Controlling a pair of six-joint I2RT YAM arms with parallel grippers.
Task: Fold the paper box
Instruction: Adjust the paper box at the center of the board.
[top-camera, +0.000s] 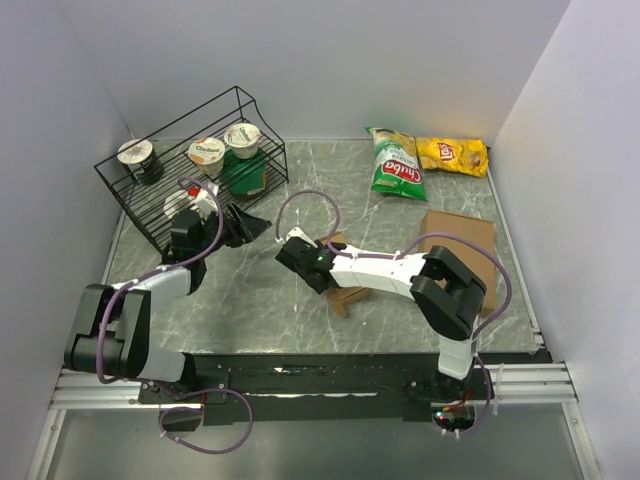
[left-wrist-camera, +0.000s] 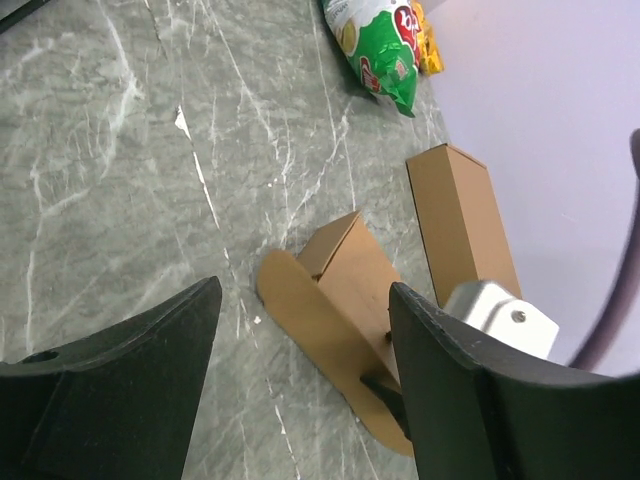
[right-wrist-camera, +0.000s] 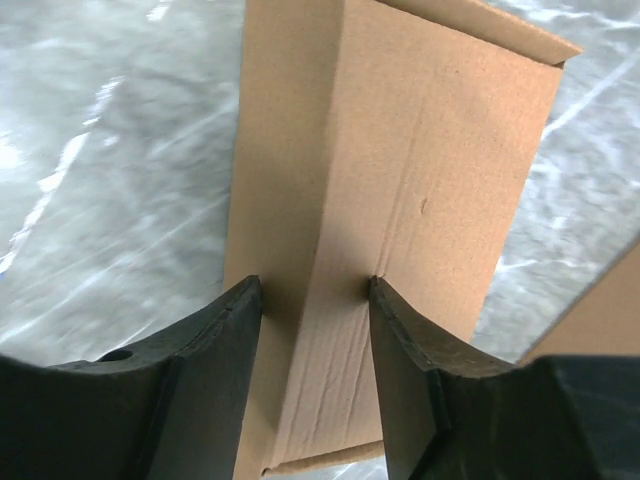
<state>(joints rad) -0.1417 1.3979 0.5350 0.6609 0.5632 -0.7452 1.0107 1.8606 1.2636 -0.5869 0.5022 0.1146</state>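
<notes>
The paper box (top-camera: 347, 297) is a brown kraft piece, partly folded, lying mid-table under my right forearm. In the right wrist view its creased body (right-wrist-camera: 430, 150) stands up between my fingers. My right gripper (right-wrist-camera: 312, 300) is shut on it, both pads pressed against a folded ridge, and it shows from above too (top-camera: 318, 272). The left wrist view shows the box (left-wrist-camera: 345, 275) with a rounded flap lying toward the camera. My left gripper (left-wrist-camera: 300, 380) is open, holds nothing and hovers left of the box, close to the wire rack (top-camera: 250, 226).
A black wire rack (top-camera: 150, 190) with yogurt cups stands at the back left. A plain cardboard slab (top-camera: 460, 240) lies right of the box. A green chips bag (top-camera: 395, 165) and a yellow one (top-camera: 452, 153) lie at the back.
</notes>
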